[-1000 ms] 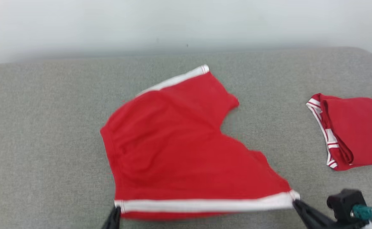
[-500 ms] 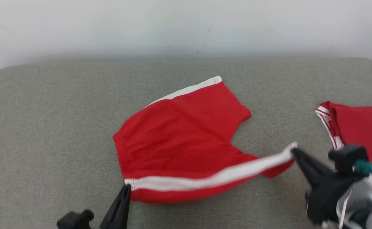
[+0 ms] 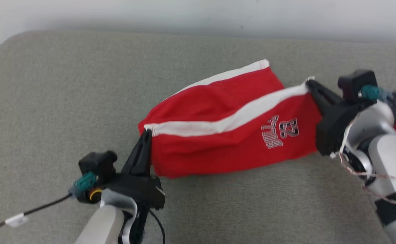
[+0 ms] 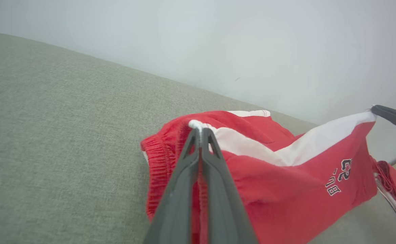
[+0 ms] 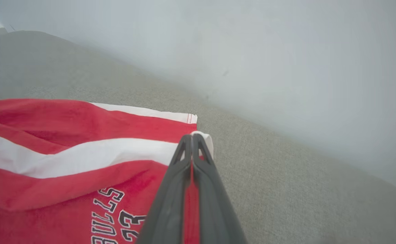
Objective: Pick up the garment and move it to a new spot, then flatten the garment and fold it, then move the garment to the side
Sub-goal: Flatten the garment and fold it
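My left gripper (image 3: pixel 146 133) pinches red shorts (image 3: pixel 218 152) at their 9 o'clock corner; my right gripper (image 3: pixel 309 83) clamps 2 o'clock corner (stretched between both).

I see a grey woven upholstered cushion (image 3: pixel 48 101) spreading across the middle and bottom of the head frame, its rounded corner at upper left. Along the top edge stands a plain pale wall (image 3: pixel 150 13) with a few small dark specks. The light is soft, even.
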